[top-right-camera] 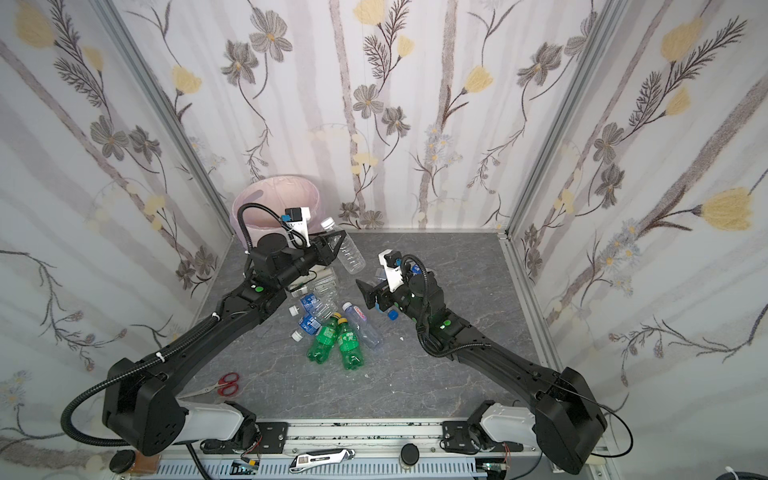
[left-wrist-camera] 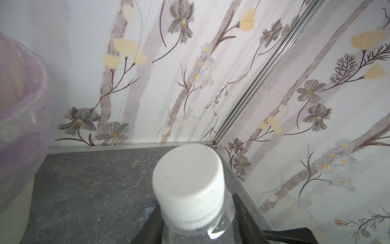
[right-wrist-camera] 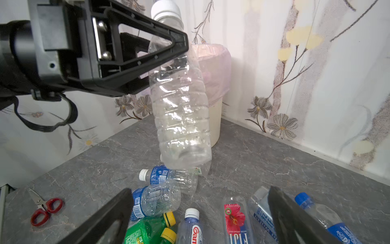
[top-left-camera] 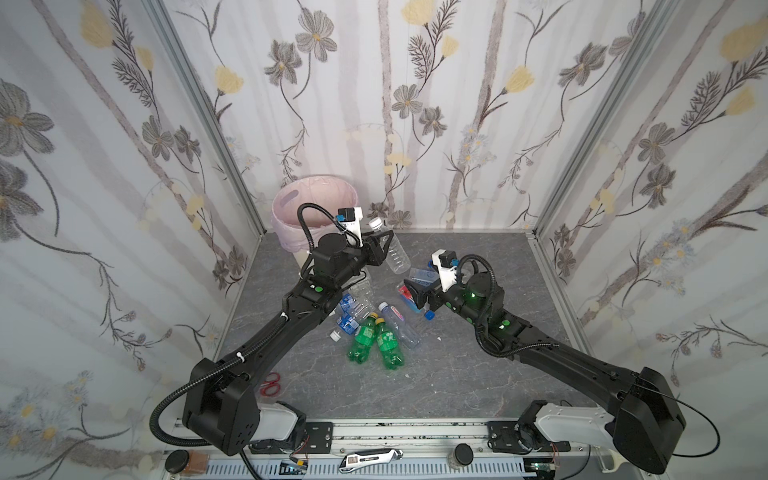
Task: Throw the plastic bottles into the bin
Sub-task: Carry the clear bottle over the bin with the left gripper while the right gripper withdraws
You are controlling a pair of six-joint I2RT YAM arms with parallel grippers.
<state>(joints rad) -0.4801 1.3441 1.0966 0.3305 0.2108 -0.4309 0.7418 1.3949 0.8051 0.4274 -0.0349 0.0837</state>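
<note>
now | left gripper (top-left-camera: 387, 243) clasping clear bottle (top-left-camera: 397, 255) near bin (top-left-camera: 283, 222) | right gripper (top-left-camera: 417, 294) spread wide

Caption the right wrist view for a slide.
Left pincer holds a clear bottle by its top near the bin; open right pincer hovers over loose bottles.

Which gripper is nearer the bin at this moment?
Left. The left gripper holds a clear bottle close beside the bin; the right gripper hangs open over the scattered bottles, farther from it.

Black jaws clamp a white-capped clear bottle (left-wrist-camera: 190, 190) near the bin (left-wrist-camera: 23, 109).
</note>
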